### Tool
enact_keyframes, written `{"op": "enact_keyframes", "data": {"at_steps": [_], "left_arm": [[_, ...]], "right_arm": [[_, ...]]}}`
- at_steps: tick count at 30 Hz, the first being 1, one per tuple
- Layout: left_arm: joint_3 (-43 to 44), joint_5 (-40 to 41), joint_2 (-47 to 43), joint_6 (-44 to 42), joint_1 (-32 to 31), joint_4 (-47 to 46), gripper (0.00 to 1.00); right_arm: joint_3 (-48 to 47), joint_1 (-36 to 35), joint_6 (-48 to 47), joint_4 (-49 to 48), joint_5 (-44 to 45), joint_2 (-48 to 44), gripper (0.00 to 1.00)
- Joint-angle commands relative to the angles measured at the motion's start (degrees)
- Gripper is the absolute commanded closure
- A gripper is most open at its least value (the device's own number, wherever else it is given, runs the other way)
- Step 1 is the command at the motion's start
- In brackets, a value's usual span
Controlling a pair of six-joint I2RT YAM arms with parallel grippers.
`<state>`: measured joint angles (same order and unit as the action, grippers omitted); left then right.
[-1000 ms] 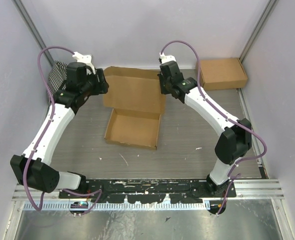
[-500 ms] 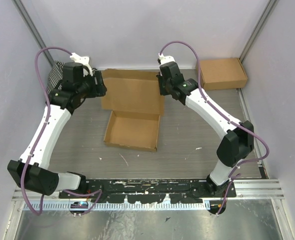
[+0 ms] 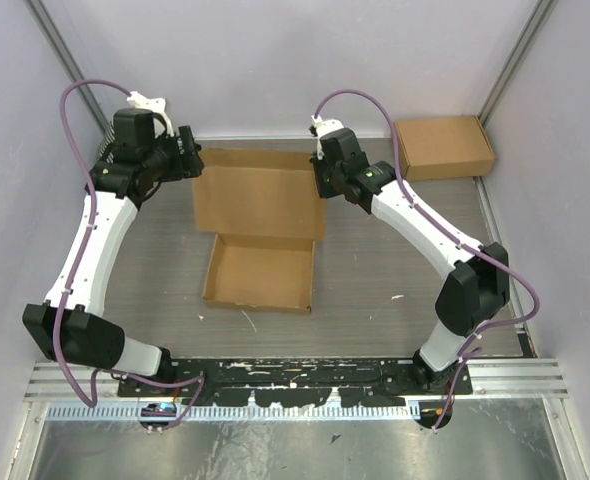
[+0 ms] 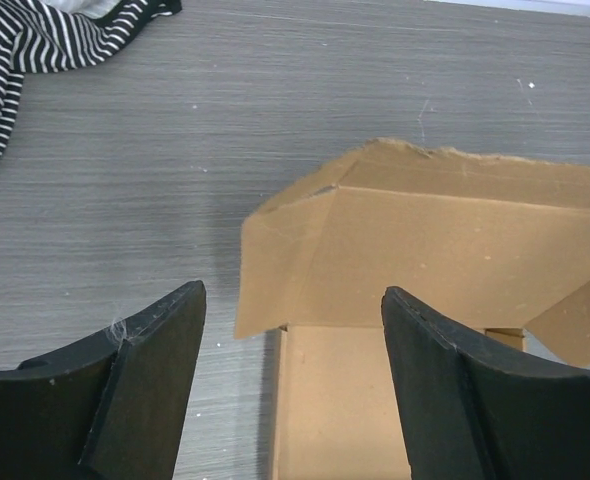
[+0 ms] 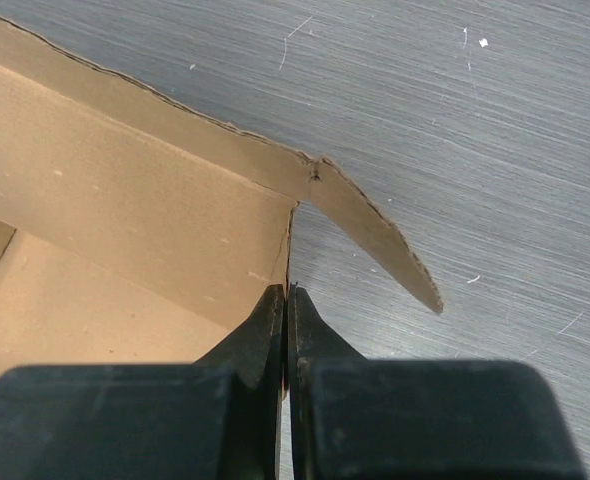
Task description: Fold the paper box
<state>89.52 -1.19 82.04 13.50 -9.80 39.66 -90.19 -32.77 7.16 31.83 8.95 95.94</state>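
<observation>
A striped cloth (image 4: 10,55) lay on the table (image 3: 395,260) off the far-left corner of the paper box (image 3: 260,272), partly under the left arm in the top view. The left gripper (image 4: 290,295) hovered just beside the box's left far corner. Its fingers were spread wide with nothing between them, and the lid's left edge lay below the gap.

The paper box sat in the middle of the table between the two arms. Its near half was already formed into a shallow tray with low walls standing. The broad lid panel extended away from the tray's far wall, and the wrist views suggested it was tilted up rather than flat.

At the box's right far corner, the right gripper (image 5: 287,292) had its fingers pressed together and appeared to pinch the thin edge of the lid where a loose side flap (image 5: 375,235) splayed outward.

Well to the right of the box, against the back wall, sat a second cardboard box (image 3: 445,147), fully closed.

By my reading the task was about half done. The tray was shaped, but the lid's flaps had yet to be turned in, and the lid had yet to be brought down and tucked.
</observation>
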Motion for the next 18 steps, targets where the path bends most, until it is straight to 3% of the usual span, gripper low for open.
{"op": "enact_keyframes", "data": {"at_steps": [1,9,14,18], "left_arm": [[0.27,1.01,0.78,-2.81,0.99,-0.45,0.22],[-0.38,-0.23,5.81,-5.86,1.01,-0.03,0.23],[-2.82,1.97,6.44,-5.54,0.98,-3.12,0.23],[-6.42,-1.81,5.05,-5.74,1.02,-7.74,0.23]], "right_arm": [[-0.42,-0.18,-2.62,-0.55,-0.62,-3.40,0.99],[-0.32,0.18,-4.55,0.44,-1.19,-5.10,0.99],[-1.10,0.98,-5.69,2.17,-1.33,-5.64,0.99],[-0.87,2.05,-7.25,2.96,-3.09,-6.28,0.99]]}}
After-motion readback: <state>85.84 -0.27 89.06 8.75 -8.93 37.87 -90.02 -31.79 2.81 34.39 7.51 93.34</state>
